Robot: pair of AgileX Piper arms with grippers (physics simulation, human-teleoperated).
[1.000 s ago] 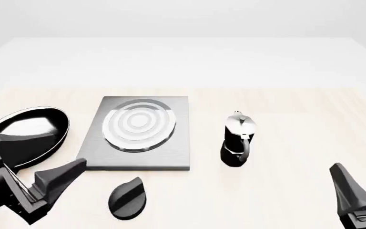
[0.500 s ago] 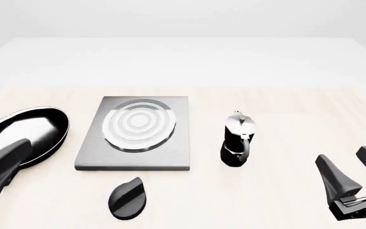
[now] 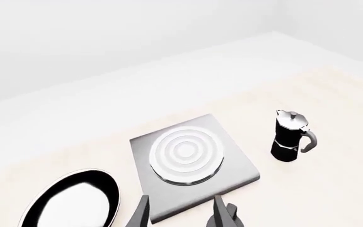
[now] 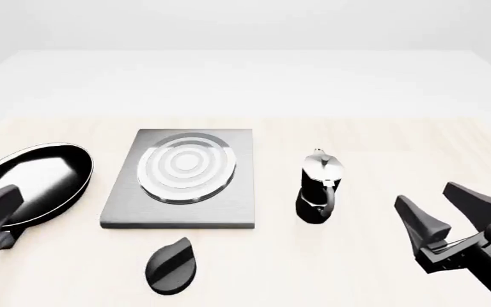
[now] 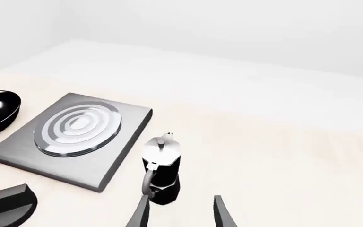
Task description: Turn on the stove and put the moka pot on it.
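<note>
My right claw [image 4: 440,206] hangs released and empty, moka pot [image 4: 318,188] upright beside the stove [image 4: 179,181]. I'd line both fingers around the black body, clear of its handle, then squeeze.

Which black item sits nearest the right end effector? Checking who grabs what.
The moka pot, standing just left of the right end effector. The knob and pan lie beyond it, further left.
</note>
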